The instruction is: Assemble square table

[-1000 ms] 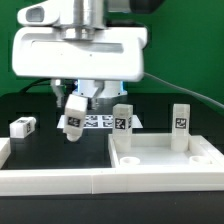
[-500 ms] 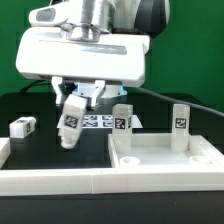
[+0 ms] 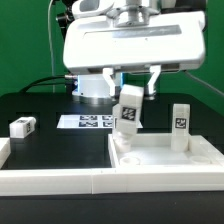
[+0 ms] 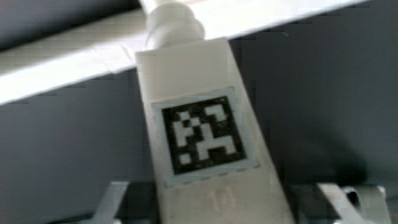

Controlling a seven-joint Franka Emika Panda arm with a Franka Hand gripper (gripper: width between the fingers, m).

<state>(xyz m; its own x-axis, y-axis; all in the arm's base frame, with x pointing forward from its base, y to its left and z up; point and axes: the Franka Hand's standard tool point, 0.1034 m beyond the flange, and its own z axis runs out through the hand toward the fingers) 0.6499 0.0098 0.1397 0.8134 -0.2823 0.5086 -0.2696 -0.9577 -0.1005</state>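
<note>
My gripper (image 3: 130,92) is shut on a white table leg (image 3: 128,110) and holds it in the air, tilted, its tag toward the camera. The leg hangs over the far corner of the white square tabletop (image 3: 165,160) on the exterior view's left and hides what stands behind it. Another leg (image 3: 180,125) stands upright at the tabletop's far corner on the right. A third leg (image 3: 22,126) lies on the black table at the left. In the wrist view the held leg (image 4: 199,120) fills the middle between the gripper (image 4: 228,205) fingers.
The marker board (image 3: 88,122) lies flat behind the tabletop. A long white border wall (image 3: 50,180) runs along the front, with a short end (image 3: 4,150) at the left. A white band (image 4: 71,70) crosses the wrist view behind the leg.
The gripper has carried the leg from above the marker board toward the exterior view's right, to the tabletop's far-left corner. The leg standing there is now covered.
</note>
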